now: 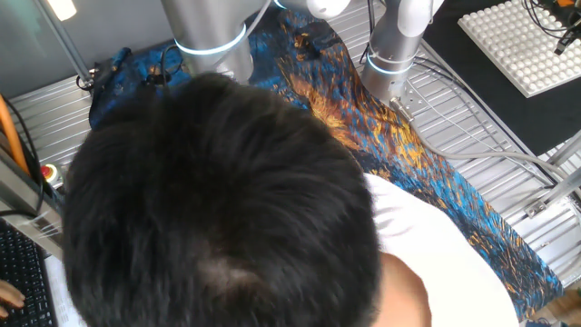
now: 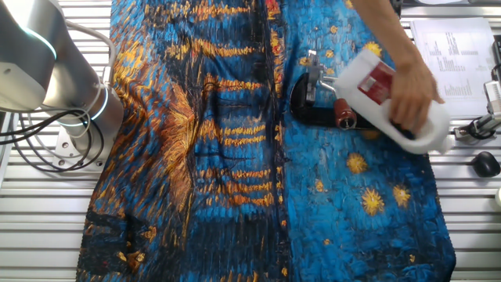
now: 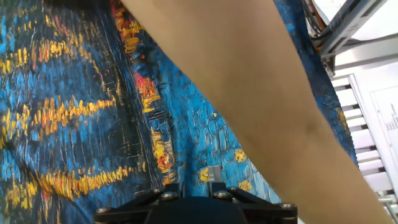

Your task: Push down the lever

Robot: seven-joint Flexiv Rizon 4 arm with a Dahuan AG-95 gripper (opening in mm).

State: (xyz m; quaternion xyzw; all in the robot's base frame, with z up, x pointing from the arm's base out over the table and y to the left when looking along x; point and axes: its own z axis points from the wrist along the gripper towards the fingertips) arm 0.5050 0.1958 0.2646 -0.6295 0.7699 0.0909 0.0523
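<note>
In the other fixed view the black C-shaped clamp lies on the blue and orange cloth. The lever shows as a short silver rod rising at the clamp's left end. A dark red knob sits beside the clamp. A person's hand presses a white bottle with a red label against the clamp's right side and hides part of it. In the hand view my gripper is nearly closed above the cloth, with nothing between its fingers. The lever's silver tip shows just beyond my right finger in that view.
A person's head fills most of one fixed view, and a forearm crosses the hand view. The arm's base stands at the left. A white peg board, papers and a black mouse lie off the cloth.
</note>
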